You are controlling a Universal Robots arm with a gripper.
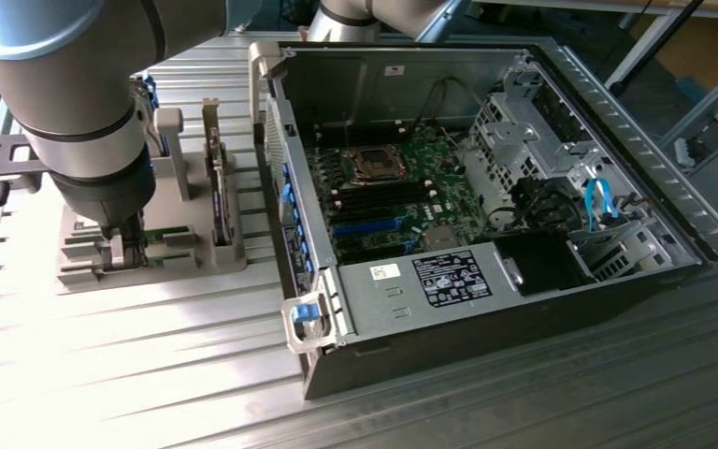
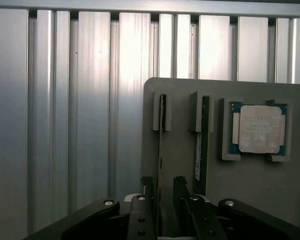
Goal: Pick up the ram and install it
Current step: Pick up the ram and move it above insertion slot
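Note:
In the wrist view two rams stand on edge in slots of a grey holder (image 2: 180, 150). One thin ram (image 2: 162, 130) runs between my fingertips; the other ram (image 2: 204, 145), green with a white label, stands one slot over. My gripper (image 2: 163, 189) is open, a dark finger (image 2: 148, 186) on either side of the thin ram with a small gap each way. In the exterior view the gripper (image 1: 120, 254) is down in the holder (image 1: 78, 271) at that view's left, with a bit of green board (image 1: 153, 239) beside it.
A square silver processor (image 2: 260, 129) lies in a pocket of the holder. A dark card (image 1: 220, 192) stands upright in the holder. The open computer case (image 1: 484, 281) lies at the exterior view's right, its motherboard (image 1: 384, 196) showing black and blue memory slots (image 1: 366, 224). Ribbed aluminium table (image 1: 147, 374) below.

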